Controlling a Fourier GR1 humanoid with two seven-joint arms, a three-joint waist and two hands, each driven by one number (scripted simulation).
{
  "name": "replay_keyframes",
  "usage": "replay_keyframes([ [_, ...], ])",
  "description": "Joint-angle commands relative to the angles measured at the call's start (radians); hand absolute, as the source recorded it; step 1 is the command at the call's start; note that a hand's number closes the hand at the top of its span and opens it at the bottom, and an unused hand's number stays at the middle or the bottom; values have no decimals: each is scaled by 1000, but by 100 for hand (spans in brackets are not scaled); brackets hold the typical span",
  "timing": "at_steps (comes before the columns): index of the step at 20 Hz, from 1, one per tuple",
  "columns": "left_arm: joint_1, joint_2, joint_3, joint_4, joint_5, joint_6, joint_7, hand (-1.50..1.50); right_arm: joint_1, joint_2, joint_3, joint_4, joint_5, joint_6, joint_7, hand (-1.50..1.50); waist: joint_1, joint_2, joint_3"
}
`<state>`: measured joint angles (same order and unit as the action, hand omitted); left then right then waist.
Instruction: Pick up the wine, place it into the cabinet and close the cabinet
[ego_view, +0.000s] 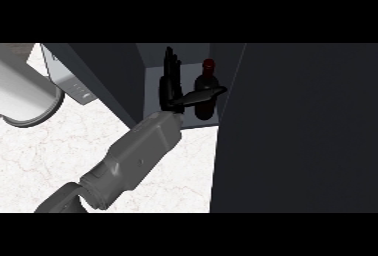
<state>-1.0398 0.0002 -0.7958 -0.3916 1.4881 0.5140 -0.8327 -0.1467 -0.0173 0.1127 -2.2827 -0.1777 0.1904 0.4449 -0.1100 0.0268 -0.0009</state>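
I see 1 hand (173, 87) reaching into the open cabinet (295, 125), fingers straight and released, thumb extended across the wine (207, 75) bottle's body. The wine stands upright inside, just right of the palm, its lower part dark and hard to separate from shadow. The grey forearm (133, 155) crosses the marble counter (44, 155).

Dim, even light: the cabinet (295, 125) reads nearly black, the marble counter (59, 150) pale, with soft shadows.
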Motion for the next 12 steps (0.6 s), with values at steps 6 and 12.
replay_keyframes([
  [6,10,0,-40,-66,51,-13,-34,-150,24,-18,-21,0,-8,13,-3,-150,30,-8,0],
  [12,66,0,-93,-100,66,-67,-72,-150,88,-1,14,-48,2,-2,13,-150,37,-12,0],
])
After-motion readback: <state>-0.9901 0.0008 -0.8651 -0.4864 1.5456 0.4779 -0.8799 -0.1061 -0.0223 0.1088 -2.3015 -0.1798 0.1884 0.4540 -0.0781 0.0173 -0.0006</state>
